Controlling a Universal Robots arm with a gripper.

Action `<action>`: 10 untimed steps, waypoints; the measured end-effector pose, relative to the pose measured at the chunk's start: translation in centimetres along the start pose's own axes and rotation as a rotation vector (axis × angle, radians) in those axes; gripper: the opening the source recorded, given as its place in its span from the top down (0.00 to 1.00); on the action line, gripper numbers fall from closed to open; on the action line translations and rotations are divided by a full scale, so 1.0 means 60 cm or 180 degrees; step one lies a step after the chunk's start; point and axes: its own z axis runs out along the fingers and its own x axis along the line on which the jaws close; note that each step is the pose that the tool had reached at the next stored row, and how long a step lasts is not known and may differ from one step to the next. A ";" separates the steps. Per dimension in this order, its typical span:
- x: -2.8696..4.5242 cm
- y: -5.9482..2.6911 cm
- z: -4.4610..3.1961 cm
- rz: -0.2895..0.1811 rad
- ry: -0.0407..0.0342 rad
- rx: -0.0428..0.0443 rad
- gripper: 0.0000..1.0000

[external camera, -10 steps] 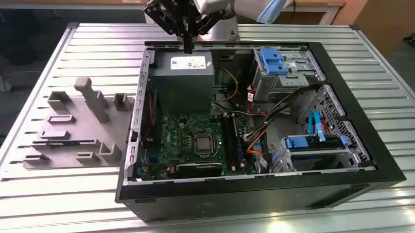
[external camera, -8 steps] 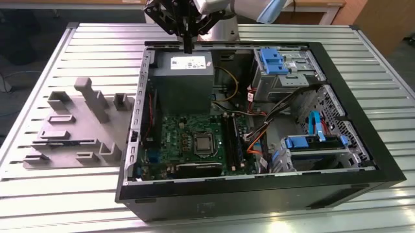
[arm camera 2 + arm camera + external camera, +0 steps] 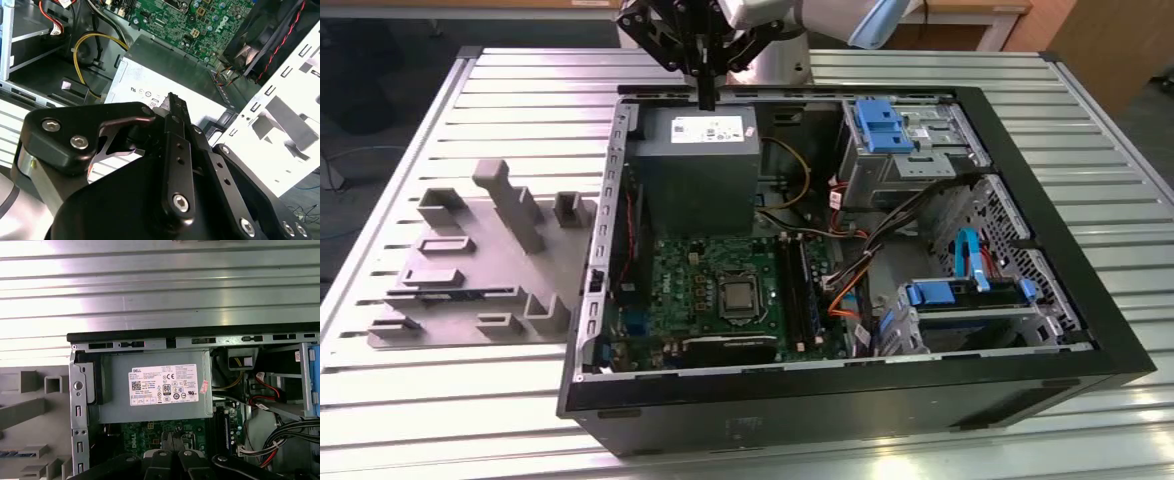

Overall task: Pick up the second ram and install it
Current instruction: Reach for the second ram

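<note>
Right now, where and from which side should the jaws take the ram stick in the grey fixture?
Probably from straight above, jaws across the thin board midway along its upper edge: the ram stick sits on edge in a slot of the grey fixture, leaving only that edge free.

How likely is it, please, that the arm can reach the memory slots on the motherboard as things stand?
Probably yes: the case lies open, nothing covers the memory slots, and the cables run beside them. The gripper hangs above the power supply.
</note>
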 end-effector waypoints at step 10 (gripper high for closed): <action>0.020 -0.002 0.000 0.0000 -0.0005 -0.0001 0.89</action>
